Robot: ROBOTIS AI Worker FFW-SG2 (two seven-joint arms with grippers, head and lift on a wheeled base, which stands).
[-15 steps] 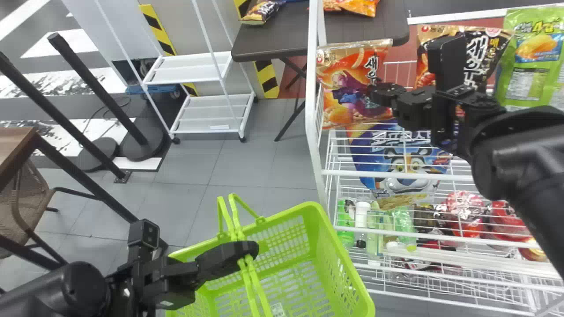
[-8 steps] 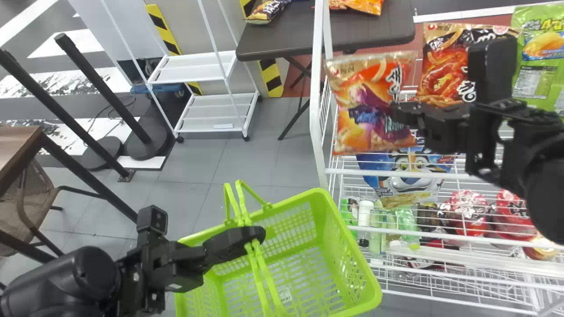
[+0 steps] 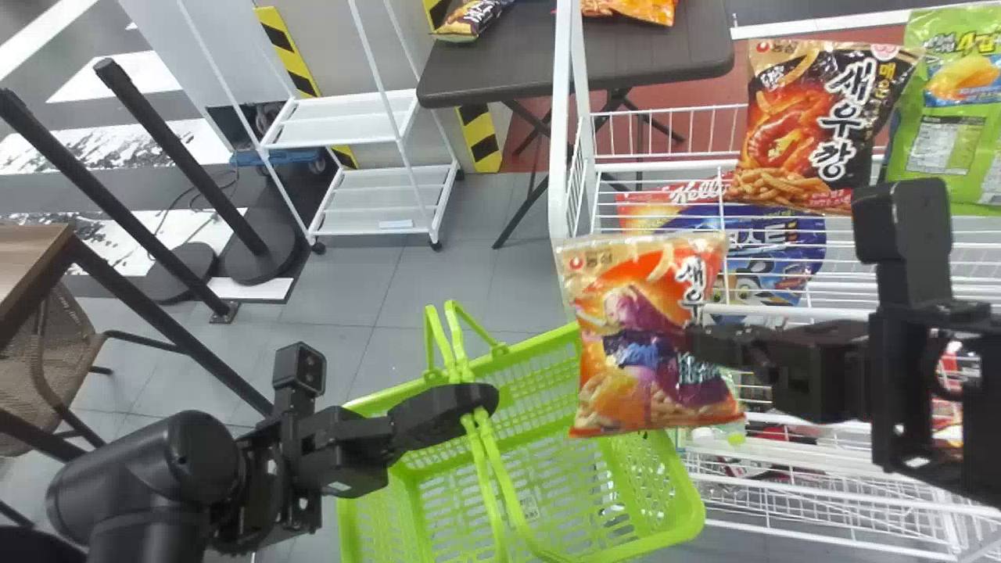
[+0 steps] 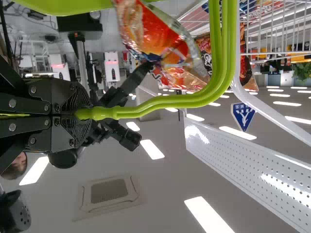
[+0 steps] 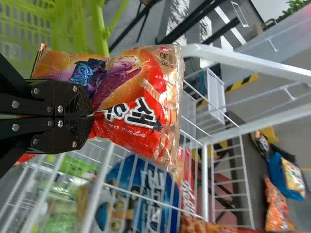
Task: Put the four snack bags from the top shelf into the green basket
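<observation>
Snack bag (image 3: 618, 344), orange with bold outlined lettering, hung in the right gripper's (image 3: 692, 342) pinch, partly over the green basket (image 3: 692, 512) in the head view; the left gripper (image 3: 483, 397) clasped the basket's handles (image 3: 474, 438). The left wrist view probably caught that bag beyond them. The right wrist view showed its lettering beside the closed fingertips.

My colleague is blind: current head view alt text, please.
The right tool holds an orange snack bag, partly hiding the green basket, whose handles the left tool grips. A dark bag and a green bag stand on the white rack.
</observation>
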